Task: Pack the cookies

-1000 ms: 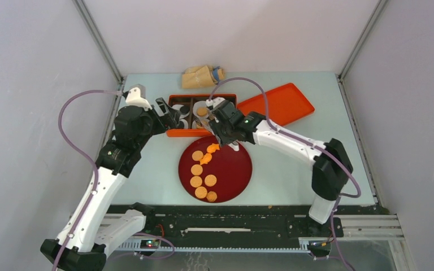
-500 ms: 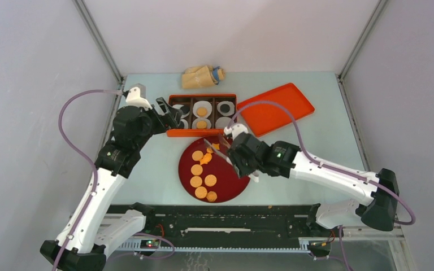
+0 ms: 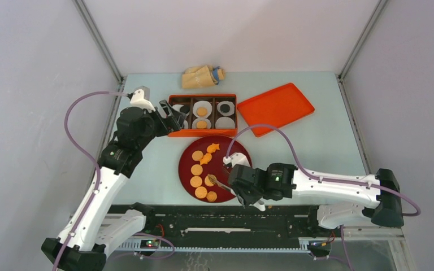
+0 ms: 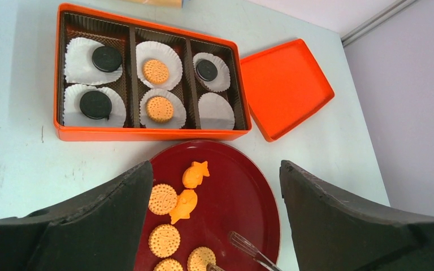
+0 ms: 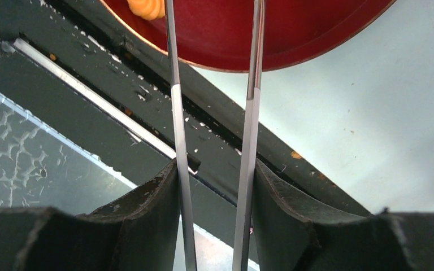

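Note:
Several orange-tan round cookies [image 3: 196, 169] and two orange fish-shaped pieces [image 3: 213, 148] lie on the dark red plate [image 3: 236, 161]. They also show in the left wrist view [image 4: 163, 199]. The orange box [image 3: 202, 134] holds black cookies [image 4: 107, 58] and tan cookies [image 4: 156, 71] on white liners; one liner [image 4: 216, 111] is bare. My right gripper [image 3: 233, 182] is shut on metal tongs [image 3: 219, 183], whose tips sit at a tan cookie [image 3: 209, 180] near the plate's front. The tongs' arms [image 5: 172, 84] run between my fingers. My left gripper [image 3: 169, 114] is open and empty, beside the box's left end.
The orange lid [image 3: 275, 107] lies to the right of the box. A tan bag with a blue cap [image 3: 202, 76] lies at the back. A black rail [image 3: 231, 217] runs along the table's near edge, just in front of the plate. Grey walls close in both sides.
My right arm has pulled back from the box to the near side of the plate, carrying the tongs, whose tips now rest by the front cookies. The left arm has barely shifted.

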